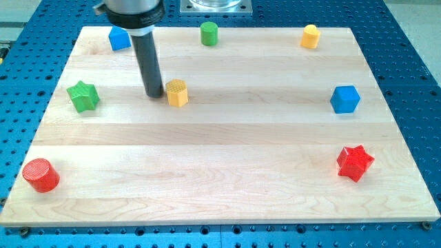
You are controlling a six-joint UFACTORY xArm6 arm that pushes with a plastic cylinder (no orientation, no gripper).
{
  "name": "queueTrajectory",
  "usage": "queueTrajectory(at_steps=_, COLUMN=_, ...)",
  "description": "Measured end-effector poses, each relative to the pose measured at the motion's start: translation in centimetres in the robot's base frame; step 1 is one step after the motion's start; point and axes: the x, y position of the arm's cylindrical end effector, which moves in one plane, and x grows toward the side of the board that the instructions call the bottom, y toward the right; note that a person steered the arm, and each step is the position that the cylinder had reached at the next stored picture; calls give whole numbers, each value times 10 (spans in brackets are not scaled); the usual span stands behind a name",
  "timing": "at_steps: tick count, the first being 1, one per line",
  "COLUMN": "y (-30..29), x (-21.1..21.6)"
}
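My tip [154, 94] rests on the board just left of a yellow hexagonal block [177, 92], close to it or touching its left side. A green star block [83, 96] lies farther to the view's left. Above the rod, near the top edge, sits a blue block [119, 38]. A red cylinder [40, 175] stands at the board's bottom left corner, far from the tip.
A green cylinder [209, 33] and a yellow block [311, 36] sit near the top edge. A blue cube [344, 99] is at the right, a red star [355, 162] at the lower right. The wooden board [227, 200] lies on a blue perforated table.
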Motion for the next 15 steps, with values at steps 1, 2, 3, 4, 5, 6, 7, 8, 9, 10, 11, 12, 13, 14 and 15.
queueTrajectory(at_steps=1, y=22, x=-10)
queueTrajectory(at_steps=2, y=16, x=-24)
queueTrajectory(at_steps=3, y=55, x=-10)
queueTrajectory(at_steps=4, y=35, x=118)
queueTrajectory(at_steps=5, y=38, x=141)
queueTrajectory(at_steps=6, y=39, x=115)
queueTrajectory(at_steps=7, y=69, x=108)
queueTrajectory(at_steps=8, y=90, x=131)
queueTrajectory(at_steps=9, y=92, x=164)
queueTrajectory(at_steps=10, y=101, x=164)
queueTrajectory(at_steps=11, y=101, x=164)
queueTrajectory(at_steps=12, y=105, x=163)
queueTrajectory(at_steps=13, y=105, x=163)
queueTrajectory(at_steps=14, y=105, x=164)
queueTrajectory(at_steps=15, y=103, x=166)
